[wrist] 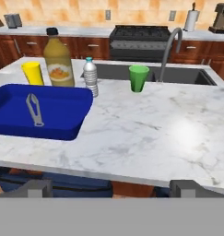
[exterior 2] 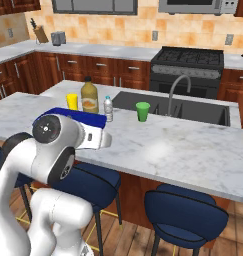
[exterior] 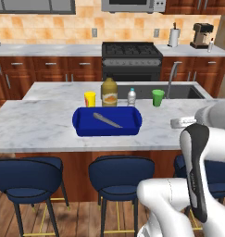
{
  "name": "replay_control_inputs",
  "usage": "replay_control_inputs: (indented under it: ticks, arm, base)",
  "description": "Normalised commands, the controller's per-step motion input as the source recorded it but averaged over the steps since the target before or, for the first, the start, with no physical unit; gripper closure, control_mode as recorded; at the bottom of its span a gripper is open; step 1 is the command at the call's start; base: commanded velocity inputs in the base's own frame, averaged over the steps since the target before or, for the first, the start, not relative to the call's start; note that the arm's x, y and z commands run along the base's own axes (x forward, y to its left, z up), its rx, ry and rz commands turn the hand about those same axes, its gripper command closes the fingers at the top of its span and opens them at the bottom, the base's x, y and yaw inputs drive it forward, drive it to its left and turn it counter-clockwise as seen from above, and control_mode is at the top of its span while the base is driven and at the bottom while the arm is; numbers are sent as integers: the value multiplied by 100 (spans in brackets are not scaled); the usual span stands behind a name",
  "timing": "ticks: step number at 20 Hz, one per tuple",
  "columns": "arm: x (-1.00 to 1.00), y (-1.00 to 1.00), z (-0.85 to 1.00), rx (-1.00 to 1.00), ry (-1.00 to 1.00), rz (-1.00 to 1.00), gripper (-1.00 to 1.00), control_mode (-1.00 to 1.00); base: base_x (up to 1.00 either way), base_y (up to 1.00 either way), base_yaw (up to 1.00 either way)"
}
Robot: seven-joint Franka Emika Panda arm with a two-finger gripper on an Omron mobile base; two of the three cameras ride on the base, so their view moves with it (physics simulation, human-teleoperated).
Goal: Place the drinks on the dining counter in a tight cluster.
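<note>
On the dining counter (exterior: 40, 125) the big amber juice jug (exterior: 109, 91) stands at the sink's near edge, and the small clear blue-capped water bottle (exterior: 131, 97) is just to its right. Both drinks appear again in the hand view, the jug (wrist: 58, 57) and the water bottle (wrist: 90, 77). A slim white bottle (exterior: 210, 45) stands on the rear worktop beside the coffee machine. My gripper (wrist: 112, 188) hangs open over the counter's near edge, well short of the bottles, with nothing between its fingers.
A blue tray (exterior: 81, 121) holding a metal utensil (exterior: 107, 120) lies in front of the jug. A yellow cup (exterior: 90, 98) is left of the jug and a green cup (exterior: 158, 97) right of the water bottle. The sink (exterior: 188, 91) and its faucet (exterior: 171, 78) lie behind. Navy stools (exterior: 116, 173) line the near side.
</note>
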Motion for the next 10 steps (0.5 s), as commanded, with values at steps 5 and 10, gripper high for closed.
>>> replay_control_inputs:
  ticks: [5,10]
  arm:
    - [-43,1,1,0,1,1,-100,-100]
    - [0,0,0,0,0,0,-100,-100]
  base:
    - [0,0,0]
    - [0,0,0]
